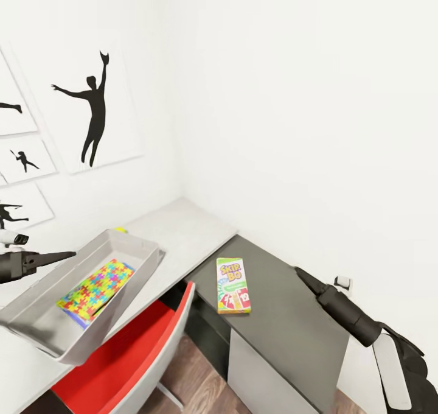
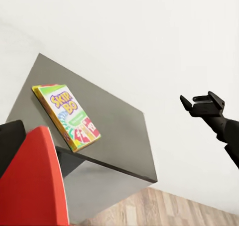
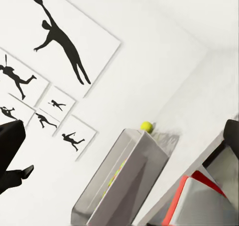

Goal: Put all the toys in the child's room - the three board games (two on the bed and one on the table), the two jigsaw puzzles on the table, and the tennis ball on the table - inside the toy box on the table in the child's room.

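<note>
While the left gripper [image 1: 64, 256] hangs at nine o'clock with fingers spread open and empty, the toy box [image 1: 131, 243] just beside it sits tilted on the pale table [image 1: 188, 228] — already holding a jigsaw puzzle [image 1: 97, 289], so sorting looks under way. Behind its far corner peeks the tennis ball [image 1: 120, 229]. On the dark lower section lies a board game reading "SKIP-BO" [image 1: 233, 284], flat and free to grasp. At four o'clock the right gripper [image 1: 299, 272] looks open.
</note>
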Available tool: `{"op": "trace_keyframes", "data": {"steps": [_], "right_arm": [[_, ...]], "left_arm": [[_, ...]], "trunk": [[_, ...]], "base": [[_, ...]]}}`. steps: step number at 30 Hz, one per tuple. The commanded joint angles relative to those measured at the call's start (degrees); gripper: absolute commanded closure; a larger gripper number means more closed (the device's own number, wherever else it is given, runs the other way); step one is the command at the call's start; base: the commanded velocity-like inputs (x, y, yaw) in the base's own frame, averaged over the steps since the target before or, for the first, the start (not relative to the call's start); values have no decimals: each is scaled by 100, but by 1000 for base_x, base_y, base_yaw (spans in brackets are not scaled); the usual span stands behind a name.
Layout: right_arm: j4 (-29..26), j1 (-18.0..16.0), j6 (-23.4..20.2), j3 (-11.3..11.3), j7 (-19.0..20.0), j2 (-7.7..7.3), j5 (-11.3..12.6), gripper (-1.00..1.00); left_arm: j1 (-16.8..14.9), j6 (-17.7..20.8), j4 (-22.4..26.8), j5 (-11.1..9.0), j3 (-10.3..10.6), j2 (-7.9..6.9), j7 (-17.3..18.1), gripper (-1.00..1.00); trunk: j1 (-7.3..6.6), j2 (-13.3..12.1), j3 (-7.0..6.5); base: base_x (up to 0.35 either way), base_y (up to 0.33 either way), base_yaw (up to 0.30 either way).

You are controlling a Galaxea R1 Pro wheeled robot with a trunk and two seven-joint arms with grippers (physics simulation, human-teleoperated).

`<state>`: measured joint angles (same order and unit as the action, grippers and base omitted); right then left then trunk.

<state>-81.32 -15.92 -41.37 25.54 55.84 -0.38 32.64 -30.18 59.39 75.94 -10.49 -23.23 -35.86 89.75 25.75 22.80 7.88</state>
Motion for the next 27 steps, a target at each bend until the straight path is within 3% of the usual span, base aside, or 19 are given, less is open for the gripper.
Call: {"op": "trace_keyframes", "data": {"steps": [1,9,13,19,27], "right_arm": [[-2,-6,-33,10,8,0,20,-100],[-3,1,-26,28,9,2,2,-100],[10,1,-22,30,6,1,-8,-100],[23,0,-21,32,9,0,-12,-100],[88,-2,-28,68,9,-27,-5,-100]], "left_arm": [[-5,61,4,9,1,-2,25,-100],[-5,61,13,-3,-5,0,25,-100],[-5,61,16,-111,-5,-5,25,-100],[-5,61,17,-310,-6,-8,25,-100],[-5,61,17,-353,-6,-11,25,-100]], "trunk": [[4,12,12],[4,12,10],[4,12,4],[4,12,-26],[4,12,-80]], "base": [[0,-273,-17],[0,-212,-6],[0,-191,-38],[0,-228,-151],[0,-91,-202]]}}
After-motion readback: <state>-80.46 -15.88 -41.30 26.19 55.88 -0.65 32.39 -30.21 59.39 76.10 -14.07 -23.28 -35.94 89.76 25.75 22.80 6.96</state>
